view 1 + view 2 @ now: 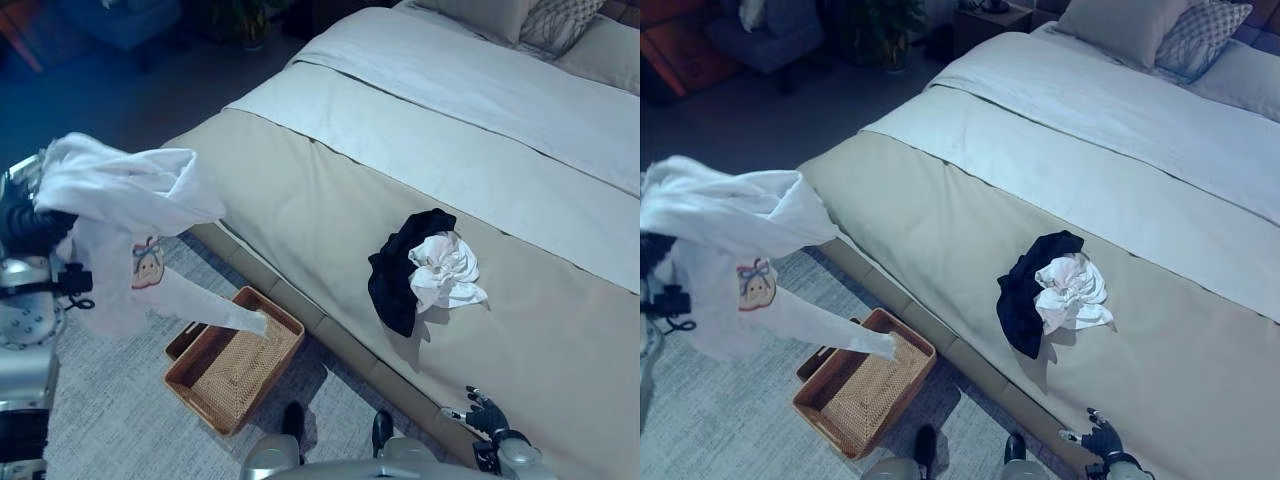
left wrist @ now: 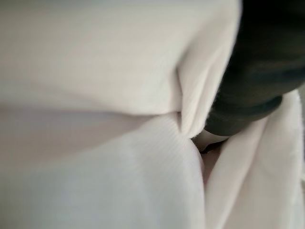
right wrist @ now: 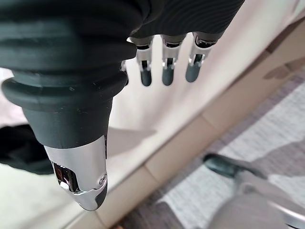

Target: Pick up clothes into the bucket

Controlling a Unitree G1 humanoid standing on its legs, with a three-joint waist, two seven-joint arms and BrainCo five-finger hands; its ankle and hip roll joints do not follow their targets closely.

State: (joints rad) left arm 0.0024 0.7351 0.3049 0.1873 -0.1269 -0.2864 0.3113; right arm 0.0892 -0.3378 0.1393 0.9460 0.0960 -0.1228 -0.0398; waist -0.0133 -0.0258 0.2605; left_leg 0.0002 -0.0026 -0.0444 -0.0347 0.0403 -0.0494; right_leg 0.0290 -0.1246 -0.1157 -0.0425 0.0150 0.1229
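Wicker basket [image 1: 238, 372] on the rug [image 1: 110, 420], lower left of frame, beside the bed [image 1: 330, 220]; nothing fully inside, only a sleeve tip touching its rim. White shirt [image 1: 125, 215] with small cartoon print hangs at left, gripped in the left hand [image 1: 35, 228]. Black and white clothes pile [image 1: 420, 268] sits mid-bed. Right hand [image 3: 164, 62] at lower right, fingers straight, holding nothing.
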